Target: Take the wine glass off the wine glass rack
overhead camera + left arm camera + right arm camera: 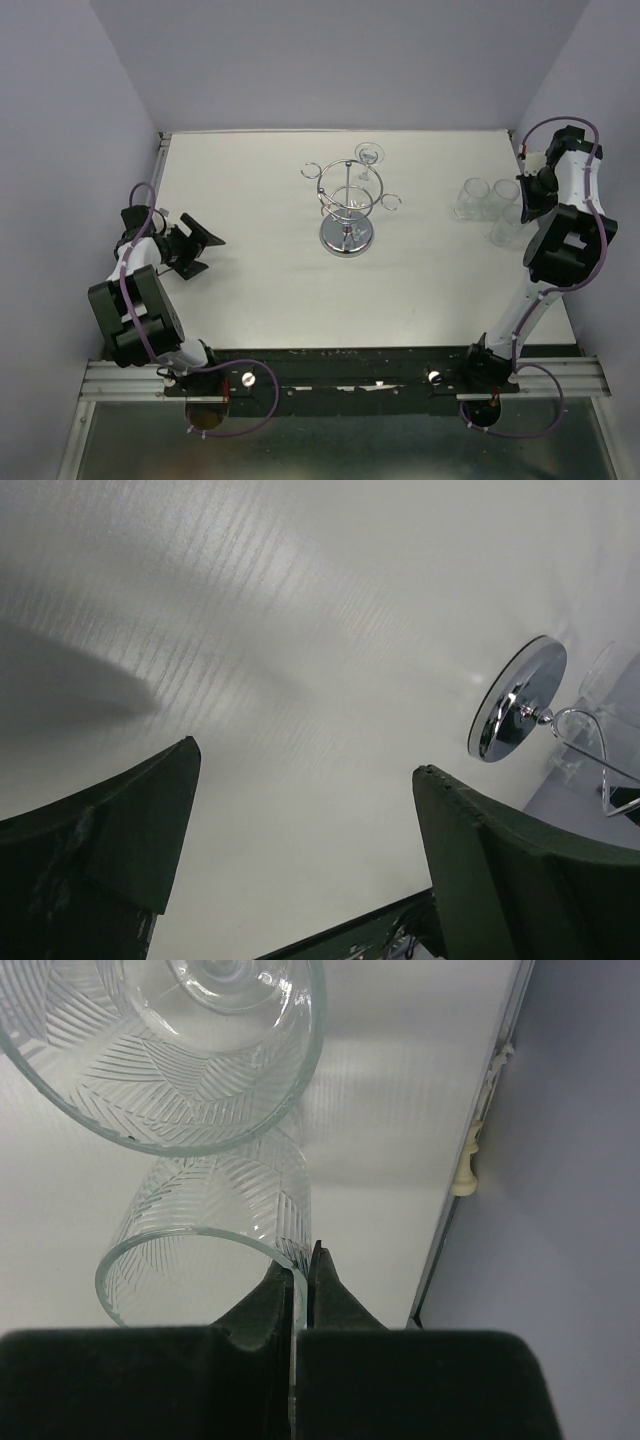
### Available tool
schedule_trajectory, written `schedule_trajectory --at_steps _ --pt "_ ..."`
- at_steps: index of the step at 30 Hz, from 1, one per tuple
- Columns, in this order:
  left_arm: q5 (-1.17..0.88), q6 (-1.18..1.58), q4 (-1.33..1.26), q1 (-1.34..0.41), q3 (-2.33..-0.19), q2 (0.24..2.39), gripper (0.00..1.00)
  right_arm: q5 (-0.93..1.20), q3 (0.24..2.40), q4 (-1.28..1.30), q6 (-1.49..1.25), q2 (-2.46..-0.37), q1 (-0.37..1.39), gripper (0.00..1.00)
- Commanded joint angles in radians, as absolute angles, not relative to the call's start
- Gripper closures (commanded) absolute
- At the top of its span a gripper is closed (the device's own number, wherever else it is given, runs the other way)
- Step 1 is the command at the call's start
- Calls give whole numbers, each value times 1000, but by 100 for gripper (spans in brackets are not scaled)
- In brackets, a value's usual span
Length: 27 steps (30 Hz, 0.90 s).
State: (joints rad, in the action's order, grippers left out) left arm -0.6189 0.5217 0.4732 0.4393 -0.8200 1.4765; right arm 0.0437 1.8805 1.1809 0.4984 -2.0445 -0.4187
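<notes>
Right end effector (303, 1265) is pinched shut on the thin rim of an etched tumbler. It may slip, or strike the second glass (170, 1060) just beyond its fingertips. Left end effector (305, 760) gapes wide, with the wine glass rack (518, 698) to its right.

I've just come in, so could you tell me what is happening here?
The right gripper is pinching the rim of a tumbler at the right side of the table, beside two others. A wine glass hangs on the wine glass rack. The left gripper sits open, holding nothing.
</notes>
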Motion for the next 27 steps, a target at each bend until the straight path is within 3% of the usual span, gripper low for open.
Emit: schedule_trajectory --at_steps 1,17,20,27 --pt "-591 503 471 446 -801 1437 1 72 1917 1206 509 -2069 -425 99" --pt "-587 503 462 445 -790 1424 1 54 1930 1203 514 -2091 -426 99" --pt "-591 508 451 445 -784 1422 1 57 1925 1206 514 -2083 -426 91" --pt "-609 526 423 445 -778 1417 2 46 1937 1216 509 -2051 -431 86"
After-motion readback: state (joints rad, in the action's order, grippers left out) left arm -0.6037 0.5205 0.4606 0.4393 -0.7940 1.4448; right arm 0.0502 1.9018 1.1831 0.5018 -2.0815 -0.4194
